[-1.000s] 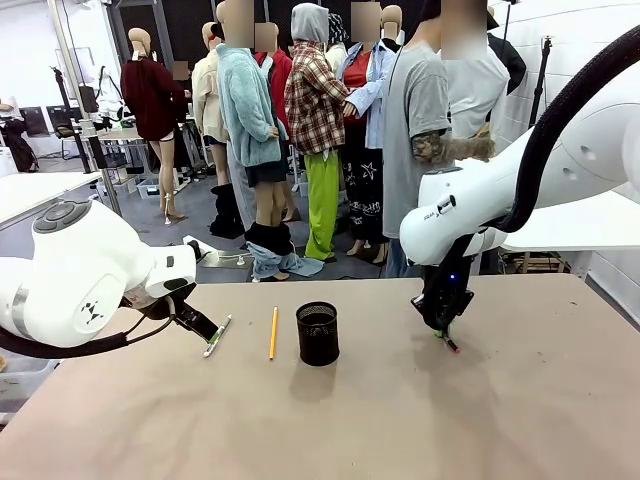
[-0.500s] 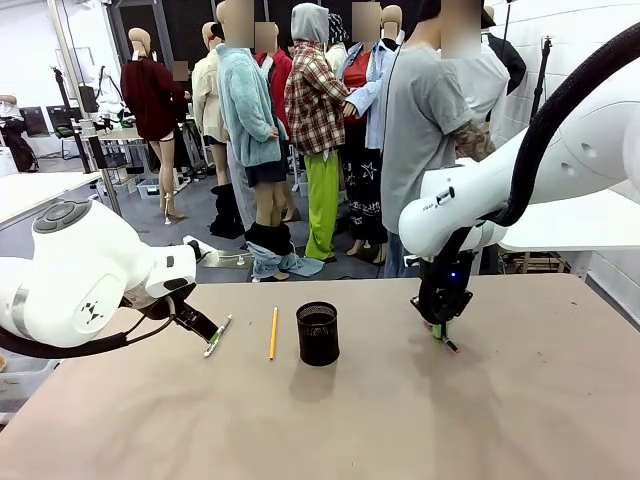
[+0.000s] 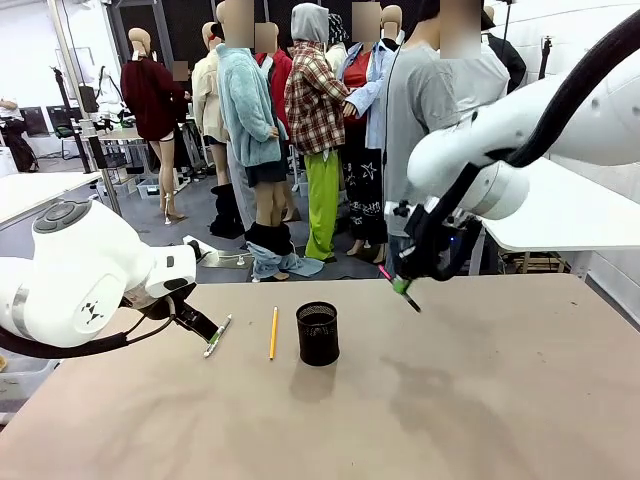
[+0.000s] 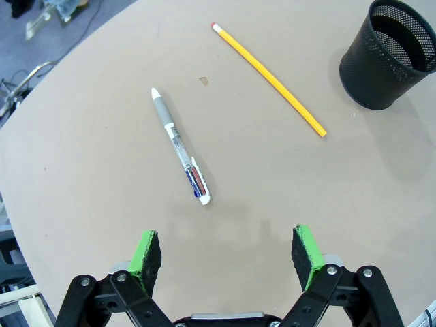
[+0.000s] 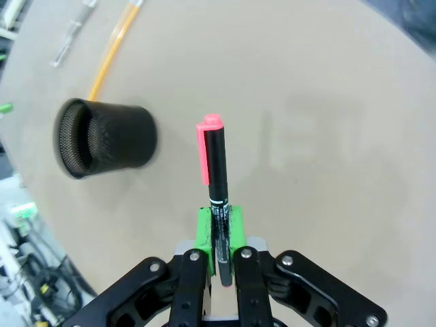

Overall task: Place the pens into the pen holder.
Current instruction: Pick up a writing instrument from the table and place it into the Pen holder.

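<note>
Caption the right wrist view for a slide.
Right gripper holds the dark red-capped pen aloft, black mesh pen holder nearby.

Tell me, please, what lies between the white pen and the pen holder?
The yellow pencil, touching neither white pen nor pen holder, seen in the front view.

The right claw [image 5: 219, 214] hides the middle of the dark pen [image 5: 215, 163].

The counter [image 3: 500, 400] is matt, smooth and faintly mottled. The holder [image 3: 317, 333] is black metal mesh with a slight sheen. The pencil [image 4: 269, 80] has smooth yellow paint. The white pen [image 4: 181, 148] is glossy plastic, partly clear. The dark pen [image 5: 216, 184] is glossy black plastic. The left end effector [image 4: 227, 255] and right end effector [image 5: 219, 221] are matt black with matt green pads [image 4: 145, 252].
</note>
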`<act>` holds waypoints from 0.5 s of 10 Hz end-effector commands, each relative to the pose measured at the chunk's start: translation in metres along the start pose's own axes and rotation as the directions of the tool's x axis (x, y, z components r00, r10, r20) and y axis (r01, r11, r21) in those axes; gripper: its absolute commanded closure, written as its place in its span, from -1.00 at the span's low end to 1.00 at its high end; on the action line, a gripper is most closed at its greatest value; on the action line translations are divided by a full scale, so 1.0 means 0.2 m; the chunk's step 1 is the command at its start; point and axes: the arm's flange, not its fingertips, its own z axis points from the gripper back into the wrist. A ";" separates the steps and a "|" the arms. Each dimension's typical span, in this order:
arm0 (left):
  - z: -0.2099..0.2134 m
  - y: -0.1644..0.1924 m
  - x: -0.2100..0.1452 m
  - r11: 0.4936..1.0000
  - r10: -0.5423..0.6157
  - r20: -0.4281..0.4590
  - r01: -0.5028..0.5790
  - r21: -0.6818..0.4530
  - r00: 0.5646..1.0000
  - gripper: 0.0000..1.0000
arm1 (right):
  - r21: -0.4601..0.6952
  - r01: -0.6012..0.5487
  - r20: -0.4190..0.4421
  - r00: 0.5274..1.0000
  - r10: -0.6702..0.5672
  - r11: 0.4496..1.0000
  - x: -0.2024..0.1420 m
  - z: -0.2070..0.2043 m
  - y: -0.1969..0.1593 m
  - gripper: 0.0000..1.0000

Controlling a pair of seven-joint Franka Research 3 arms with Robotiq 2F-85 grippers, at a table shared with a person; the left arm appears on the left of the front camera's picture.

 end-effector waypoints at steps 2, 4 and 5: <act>0.00 0.01 0.00 1.000 0.004 0.001 -0.004 0.000 1.000 -1.00 | 0.261 -0.228 0.308 0.941 0.143 0.938 -0.12 0.02 0.03 1.00; 0.00 0.01 0.00 1.000 0.004 0.001 -0.004 0.000 1.000 -1.00 | 0.339 -0.287 0.427 0.895 0.125 0.896 -0.07 -0.03 0.05 1.00; 0.00 0.01 0.00 1.000 0.004 0.001 -0.004 0.000 1.000 -1.00 | 0.345 -0.318 0.474 0.871 0.129 0.883 -0.04 -0.06 0.08 1.00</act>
